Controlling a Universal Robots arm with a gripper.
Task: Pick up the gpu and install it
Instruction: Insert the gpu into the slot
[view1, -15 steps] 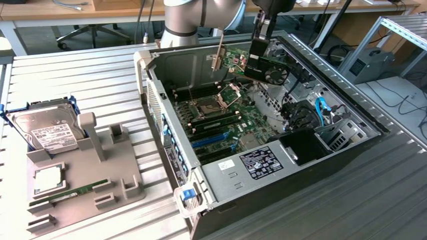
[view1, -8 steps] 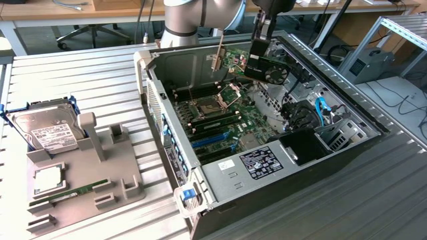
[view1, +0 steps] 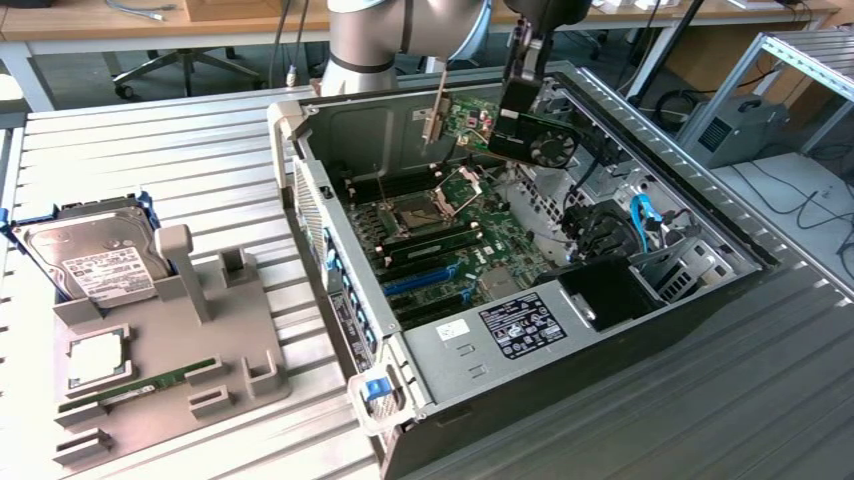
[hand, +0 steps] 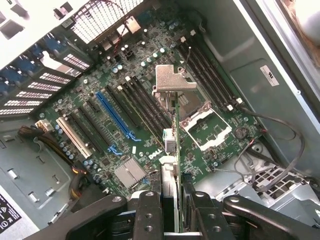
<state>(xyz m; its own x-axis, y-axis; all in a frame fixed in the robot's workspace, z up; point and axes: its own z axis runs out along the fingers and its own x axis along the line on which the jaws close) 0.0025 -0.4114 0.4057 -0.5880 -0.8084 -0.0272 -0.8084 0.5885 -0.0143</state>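
The end effector (hand: 174, 210) is clenched on the gpu (hand: 172, 145), which hangs edge-down above the motherboard (hand: 150, 150) inside the open computer case (view1: 414, 350). Good practice here is probably keeping the card square, aligned with the long blue slot (hand: 116, 114).

An open computer case (view1: 441, 345) lies on a slatted table (view1: 160, 140), motherboard (view1: 461, 245) exposed — blue slots (view1: 424, 281) toward its near end. At the exterior view's left, a grey holder (view1: 187, 350) carries a hard drive (view1: 91, 262), a RAM stick (view1: 134, 384) and a square chip (view1: 96, 358).
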